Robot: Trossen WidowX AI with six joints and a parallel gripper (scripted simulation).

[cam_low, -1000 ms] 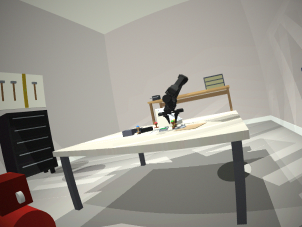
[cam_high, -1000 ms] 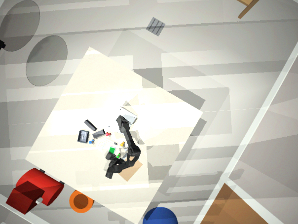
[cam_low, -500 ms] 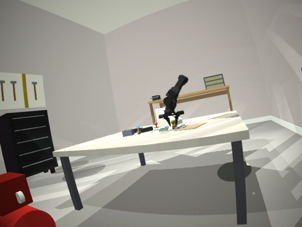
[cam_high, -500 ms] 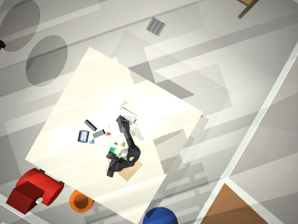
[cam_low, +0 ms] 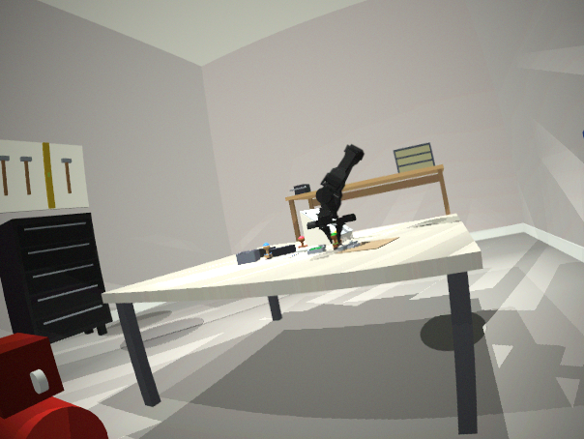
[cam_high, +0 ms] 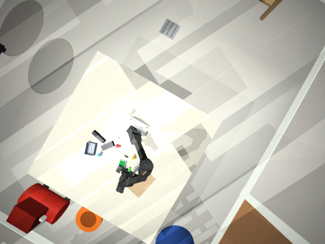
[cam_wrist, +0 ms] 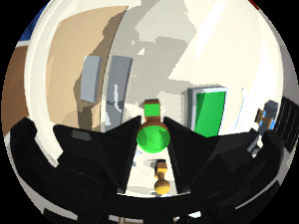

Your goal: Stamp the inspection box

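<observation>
A workshop: wall hammers (cam_low: 27,176), black drawer cabinet (cam_low: 63,276) (red machine (cam_high: 43,202), perhaps a compressor)
</observation>
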